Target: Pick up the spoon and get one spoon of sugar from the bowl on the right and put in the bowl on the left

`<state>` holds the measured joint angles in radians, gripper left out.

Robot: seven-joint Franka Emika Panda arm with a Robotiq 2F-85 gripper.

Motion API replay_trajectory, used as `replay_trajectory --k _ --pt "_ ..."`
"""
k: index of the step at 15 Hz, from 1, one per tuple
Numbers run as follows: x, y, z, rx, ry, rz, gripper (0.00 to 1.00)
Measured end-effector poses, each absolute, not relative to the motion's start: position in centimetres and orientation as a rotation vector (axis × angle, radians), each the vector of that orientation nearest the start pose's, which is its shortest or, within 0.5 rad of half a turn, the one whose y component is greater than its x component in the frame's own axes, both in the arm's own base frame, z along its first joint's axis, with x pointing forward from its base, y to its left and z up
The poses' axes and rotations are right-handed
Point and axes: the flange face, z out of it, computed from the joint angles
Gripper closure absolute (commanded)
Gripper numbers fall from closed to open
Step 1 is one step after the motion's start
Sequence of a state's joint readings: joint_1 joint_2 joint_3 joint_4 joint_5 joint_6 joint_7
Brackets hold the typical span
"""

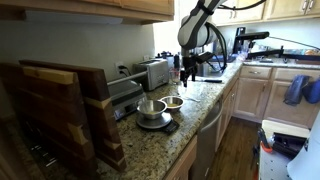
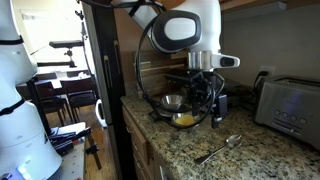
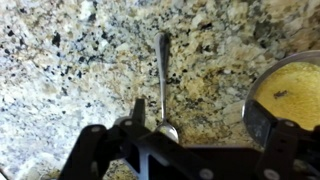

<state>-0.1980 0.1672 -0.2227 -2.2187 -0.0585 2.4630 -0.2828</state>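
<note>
The gripper (image 2: 206, 110) is wide open, its jaws spread apart with nothing between them, and it touches nothing. It points straight down and hangs above the granite counter (image 2: 255, 150), just behind the steel bowl (image 2: 184, 113) holding the sugar (image 2: 184, 120).

In the wrist view the gripper (image 3: 205, 135) shows as a dark frame along the lower edge. The spoon (image 3: 163, 75) lies flat on the counter (image 3: 70, 70) within the spread of the jaws. Its scoop end is close against the gripper's frame and its handle runs straight away from it. The spoon is free of the fingers. The steel bowl (image 3: 250, 110) sits at the right edge of that view, just beside the spoon's scoop end but apart from it, and the pale yellowish sugar (image 3: 290, 85) fills it.

The white arm (image 2: 185, 28) reaches in from above and folds at the elbow, so the wrist drops vertically. In an exterior view the arm (image 1: 195, 30) arches over the far end of the counter, with the gripper (image 1: 186, 72) hanging below it.

In an exterior view the spoon (image 2: 218, 150) lies aslant near the counter's front edge, well clear of the sugar's bowl. A second steel bowl (image 2: 171, 101) sits just behind the sugar's bowl, nearly touching it. A toaster (image 2: 290, 100) stands at the counter's back, toward the wall.
</note>
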Motion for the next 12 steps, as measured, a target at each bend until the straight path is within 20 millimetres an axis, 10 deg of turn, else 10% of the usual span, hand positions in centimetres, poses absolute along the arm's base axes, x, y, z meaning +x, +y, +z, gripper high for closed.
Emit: replay_trajectory --k 12 --pt "52.2 -23.7 29.1 -3.248 0.148 -0.067 0.0"
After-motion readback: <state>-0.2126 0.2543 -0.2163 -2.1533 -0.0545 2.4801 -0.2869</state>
